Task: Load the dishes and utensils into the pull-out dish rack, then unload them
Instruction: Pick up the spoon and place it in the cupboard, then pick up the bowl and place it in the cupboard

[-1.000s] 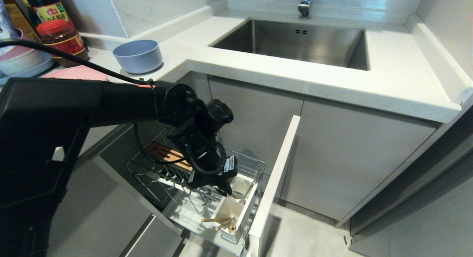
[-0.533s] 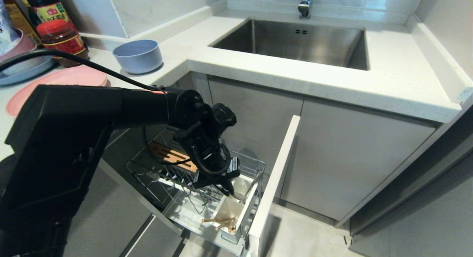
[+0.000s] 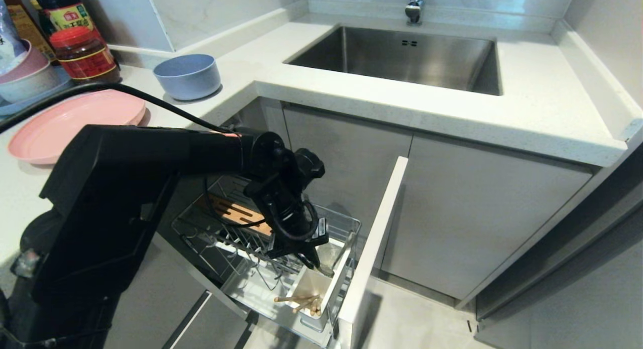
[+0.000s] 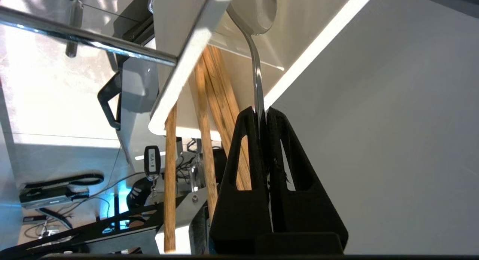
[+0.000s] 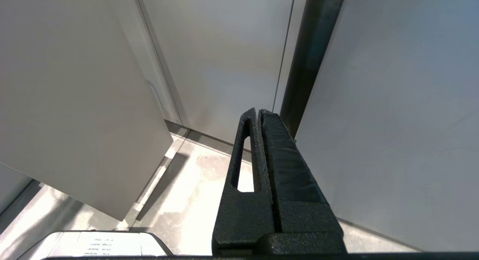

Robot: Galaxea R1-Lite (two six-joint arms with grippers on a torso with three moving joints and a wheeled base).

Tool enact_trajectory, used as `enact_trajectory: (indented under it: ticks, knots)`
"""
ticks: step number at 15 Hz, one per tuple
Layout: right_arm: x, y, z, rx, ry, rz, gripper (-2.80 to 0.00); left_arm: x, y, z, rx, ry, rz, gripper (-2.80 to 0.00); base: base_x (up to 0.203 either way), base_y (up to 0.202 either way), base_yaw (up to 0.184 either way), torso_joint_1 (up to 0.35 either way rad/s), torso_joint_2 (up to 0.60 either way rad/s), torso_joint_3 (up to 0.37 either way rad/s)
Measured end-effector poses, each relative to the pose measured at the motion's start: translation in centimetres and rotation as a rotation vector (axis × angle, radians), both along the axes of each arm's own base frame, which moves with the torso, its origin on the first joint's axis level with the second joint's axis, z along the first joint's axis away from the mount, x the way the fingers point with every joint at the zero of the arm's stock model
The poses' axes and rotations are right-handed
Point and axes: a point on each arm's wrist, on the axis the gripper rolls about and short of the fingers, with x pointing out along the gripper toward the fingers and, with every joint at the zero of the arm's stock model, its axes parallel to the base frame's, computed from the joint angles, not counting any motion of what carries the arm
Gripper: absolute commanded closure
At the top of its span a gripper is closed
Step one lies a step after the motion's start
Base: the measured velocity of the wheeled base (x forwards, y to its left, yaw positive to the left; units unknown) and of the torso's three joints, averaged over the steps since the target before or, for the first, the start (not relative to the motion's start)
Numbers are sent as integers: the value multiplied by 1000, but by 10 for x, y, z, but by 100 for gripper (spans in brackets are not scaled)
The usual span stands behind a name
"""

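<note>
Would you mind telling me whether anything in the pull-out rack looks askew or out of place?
Only mildly: the chopsticks lie splayed and leaning in the white utensil box rather than upright. The left tool is shut on the spoon at that box. Nothing looks spilled or damaged.

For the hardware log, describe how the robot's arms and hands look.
The left arm is boxy matte black, with a black cable looped along it. The left hand and right hand each end in two black wedge-shaped fingers with slot cut-outs.
</note>
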Motion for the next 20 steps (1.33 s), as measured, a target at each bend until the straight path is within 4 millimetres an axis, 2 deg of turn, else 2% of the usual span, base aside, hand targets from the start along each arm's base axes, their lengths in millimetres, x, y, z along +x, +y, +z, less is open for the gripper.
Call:
enact_trajectory:
  ticks: [10,11,16,20]
  knots:
    - [0,0,0,0,0,0,0,7,1,-9,-3,9,10,0,0,0,0,0,0,0]
    - [0,0,0,0,0,0,0,7,1,-9,-5,11,10,-280,0,0,0,0,0,0]
    - [0,0,0,0,0,0,0,7,2,-8,-7,8,9,-280,0,0,0,0,0,0]
    - [0,0,0,0,0,0,0,3,4,3,-19,-11,9,-280,0,0,0,0,0,0]
